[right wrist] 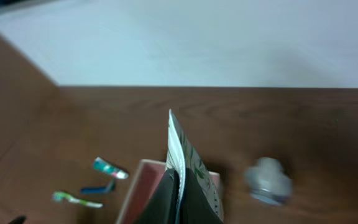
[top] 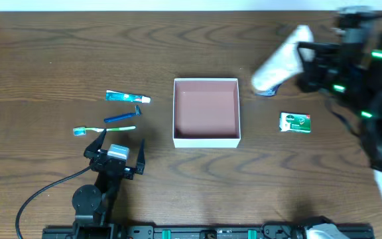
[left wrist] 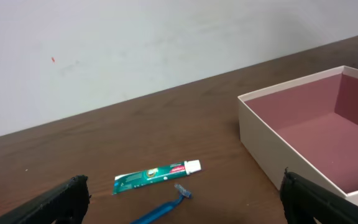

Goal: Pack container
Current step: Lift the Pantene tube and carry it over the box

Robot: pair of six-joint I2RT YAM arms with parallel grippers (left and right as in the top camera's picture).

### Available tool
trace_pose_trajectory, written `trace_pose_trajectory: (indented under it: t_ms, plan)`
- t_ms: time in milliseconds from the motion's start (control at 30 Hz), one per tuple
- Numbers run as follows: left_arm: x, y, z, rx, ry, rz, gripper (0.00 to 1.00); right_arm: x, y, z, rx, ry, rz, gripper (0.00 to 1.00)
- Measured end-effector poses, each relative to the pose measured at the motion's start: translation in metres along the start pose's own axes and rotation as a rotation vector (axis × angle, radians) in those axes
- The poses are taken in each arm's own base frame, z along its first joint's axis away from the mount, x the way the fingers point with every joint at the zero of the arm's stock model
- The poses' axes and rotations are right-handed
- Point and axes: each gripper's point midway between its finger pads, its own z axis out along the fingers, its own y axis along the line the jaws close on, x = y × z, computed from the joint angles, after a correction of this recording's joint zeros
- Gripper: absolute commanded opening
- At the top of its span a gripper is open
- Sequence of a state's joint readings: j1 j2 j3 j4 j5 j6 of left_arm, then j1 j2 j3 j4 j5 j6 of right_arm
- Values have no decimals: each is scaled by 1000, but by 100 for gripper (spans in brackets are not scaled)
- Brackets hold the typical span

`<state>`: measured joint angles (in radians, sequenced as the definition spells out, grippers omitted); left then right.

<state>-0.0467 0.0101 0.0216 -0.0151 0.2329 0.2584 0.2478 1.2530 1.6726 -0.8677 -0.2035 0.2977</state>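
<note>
The container (top: 206, 138), a square white box with a reddish-pink inside, stands at the table's middle and also shows in the left wrist view (left wrist: 260, 140). My right gripper (top: 308, 56) is shut on a white pouch with a green leaf print (top: 280, 60) and holds it in the air to the right of the container and beyond it. The right wrist view shows the jaws (right wrist: 178, 190) shut on the pouch (right wrist: 188, 155). My left gripper (top: 120, 141) is open and empty, near the table's front left, just short of the toothbrush (top: 103, 129).
A toothpaste tube (top: 128, 97) and a blue razor (top: 123, 117) lie left of the container. A green soap box (top: 295, 123) lies to its right. A small grey round object (top: 265, 91) sits under the held pouch. A cable trails at the front left.
</note>
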Motion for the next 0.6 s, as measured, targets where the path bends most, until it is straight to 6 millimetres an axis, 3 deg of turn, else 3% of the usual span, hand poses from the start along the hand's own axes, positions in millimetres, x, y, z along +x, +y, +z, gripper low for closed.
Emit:
trace_pose_trajectory:
  t_ms: [267, 400, 600]
  plan:
    - [0, 0, 0, 0, 0, 0, 98, 51, 54, 102, -26, 153, -45, 1]
    - [0, 0, 0, 0, 0, 0, 98, 85, 66, 147, -1, 230, -52, 1]
    - [0, 0, 0, 0, 0, 0, 98, 116, 70, 187, 37, 278, -58, 1]
